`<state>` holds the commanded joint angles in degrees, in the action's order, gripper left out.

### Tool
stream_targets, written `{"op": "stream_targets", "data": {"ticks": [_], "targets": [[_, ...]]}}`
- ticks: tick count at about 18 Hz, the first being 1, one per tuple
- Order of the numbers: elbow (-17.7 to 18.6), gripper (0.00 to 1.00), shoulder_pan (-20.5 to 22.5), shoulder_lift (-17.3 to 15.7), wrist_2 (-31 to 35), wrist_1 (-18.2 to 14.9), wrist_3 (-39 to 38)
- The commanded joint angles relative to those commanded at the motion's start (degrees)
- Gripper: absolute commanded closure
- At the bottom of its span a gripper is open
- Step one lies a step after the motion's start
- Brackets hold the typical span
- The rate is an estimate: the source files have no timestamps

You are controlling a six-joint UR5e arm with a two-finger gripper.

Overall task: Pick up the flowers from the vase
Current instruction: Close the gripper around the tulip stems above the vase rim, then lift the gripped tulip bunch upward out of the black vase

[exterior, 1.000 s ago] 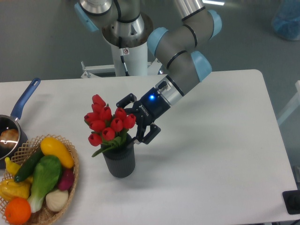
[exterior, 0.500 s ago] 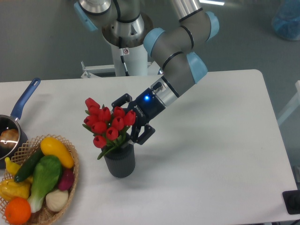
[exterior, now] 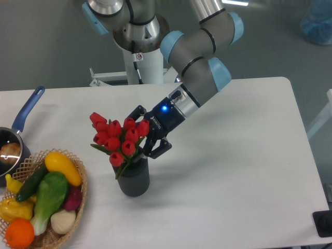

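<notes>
Not yet gripping the flowers (exterior: 116, 138), the end effector (exterior: 143, 136) sits open above the vase (exterior: 133, 179)

No text, brand or number can be read. The gripper (exterior: 144, 136) body carries a short line of white lettering beside a lit blue light, too small to make out. A small white label with a red mark sits on the robot's pedestal column (exterior: 140, 65); its content is illegible.
</notes>
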<state>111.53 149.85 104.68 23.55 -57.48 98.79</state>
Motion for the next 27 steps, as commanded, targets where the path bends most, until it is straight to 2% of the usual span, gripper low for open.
{"op": "stream_targets", "data": {"ticks": [2, 4, 5, 8, 9, 10, 15, 21, 27], "targets": [[0.18, 0.5, 0.09, 0.0, 0.0, 0.0, -0.09], [0.18, 0.75, 0.18, 0.0, 0.0, 0.0, -0.35], [0.18, 0.79, 0.18, 0.0, -0.17, -0.09, -0.44], [0.35, 0.8, 0.61, 0.0, -0.26, -0.09, -0.44], [0.35, 0.91, 0.62, 0.0, -0.26, -0.09, -0.53], [0.35, 0.96, 0.53, 0.0, -0.35, -0.09, -0.53], [0.09, 0.96, 0.53, 0.0, -0.96, -0.09, -0.53], [-0.17, 0.96, 0.88, 0.0, -7.64, -0.09, -0.79], [-1.14, 0.96, 1.58, -1.23, -7.82, -0.18, -5.34]]}}
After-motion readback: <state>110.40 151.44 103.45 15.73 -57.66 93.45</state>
